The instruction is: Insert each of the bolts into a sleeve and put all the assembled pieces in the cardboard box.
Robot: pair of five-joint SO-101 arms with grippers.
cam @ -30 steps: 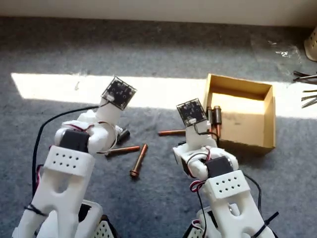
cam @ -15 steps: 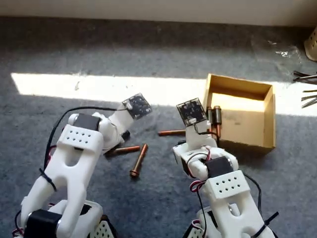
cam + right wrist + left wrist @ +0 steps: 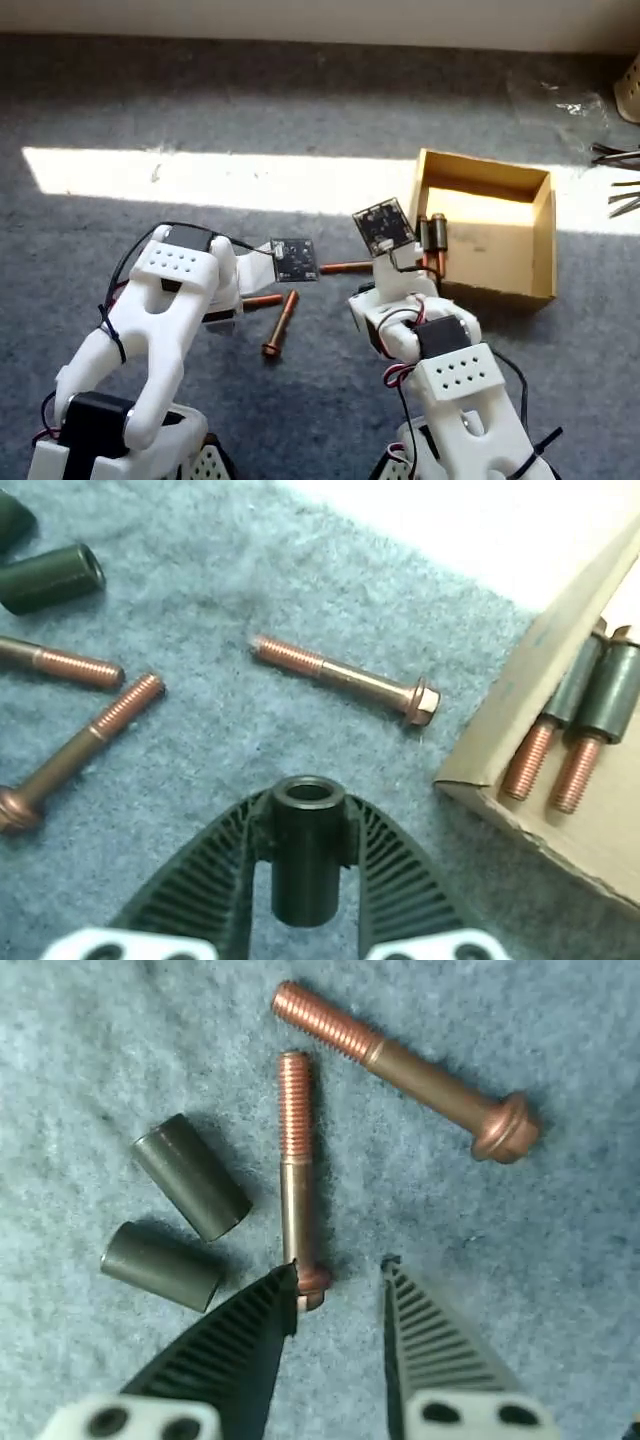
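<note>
The cardboard box (image 3: 543,245) sits on the grey carpet (image 3: 300,100) just beside my right arm (image 3: 440,370), with two assembled pieces (image 3: 432,238) already lying along its near wall. My left arm (image 3: 165,310) is what has moved: a second ago it was reared up with the wrist turned away, and it has since swung across and dropped low over the loose parts between the arms. My right arm has kept still all that while. My left gripper (image 3: 340,1263) is open to a moderate gap and holds nothing. The nearest bolt (image 3: 295,1170) lies with its head at the tip of one finger, just inside the gap. A second bolt (image 3: 410,1070) lies just beyond, and a third bolt (image 3: 340,678) lies nearer the box. My right gripper (image 3: 302,805) is clamped on a dark sleeve (image 3: 302,860), its open end pointing away from the wrist, ready to take a bolt. Two spare sleeves (image 3: 192,1175) lie beside the nearest bolt. So three pairs remain, and the next looks about to start
</note>
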